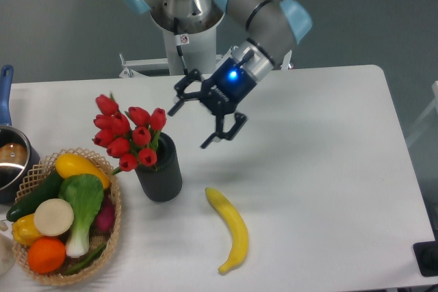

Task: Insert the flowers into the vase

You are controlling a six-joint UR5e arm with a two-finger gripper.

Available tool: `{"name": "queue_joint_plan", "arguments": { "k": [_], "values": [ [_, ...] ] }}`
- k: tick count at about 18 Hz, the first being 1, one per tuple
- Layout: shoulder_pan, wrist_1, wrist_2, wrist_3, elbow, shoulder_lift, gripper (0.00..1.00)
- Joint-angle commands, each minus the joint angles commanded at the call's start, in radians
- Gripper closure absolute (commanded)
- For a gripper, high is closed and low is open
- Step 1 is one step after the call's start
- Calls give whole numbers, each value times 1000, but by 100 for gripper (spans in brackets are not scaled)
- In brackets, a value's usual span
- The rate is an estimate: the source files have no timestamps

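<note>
While the gripper (194, 119) hangs over the table (328, 169) with its two fingers spread wide and nothing between them, the flowers (126, 133) stand in the vase (159, 174), stems down in its mouth and heads leaning left. The claw sits just right of the blooms, apart from them. About nine red buds show, in one vase. One banana (229, 229) lies right of the vase, near the front edge, well apart from the gripper. One wicker basket (109, 234) sits at the left front corner, just beside the vase, holding a leafy green vegetable, an orange, yellow pieces, a dark green one and a pale round one. One pot (10, 158) with a blue handle is cut off by the left edge. The right half of the tabletop is bare white out to its rounded corner.
</note>
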Motion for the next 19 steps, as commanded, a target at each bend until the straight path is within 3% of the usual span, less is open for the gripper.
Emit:
{"name": "queue_joint_plan", "arguments": {
  "k": [3,5,8,14,17,19],
  "values": [
    [58,3,49,1,57,-2,0],
    [74,2,153,5,112,-21,0],
    [71,2,368,9,166,-72,0],
    [65,0,624,43,288,-195,0],
    [58,-2,701,43,348,-250,0],
    [60,0,711,43,356,-267,0]
  ]
}}
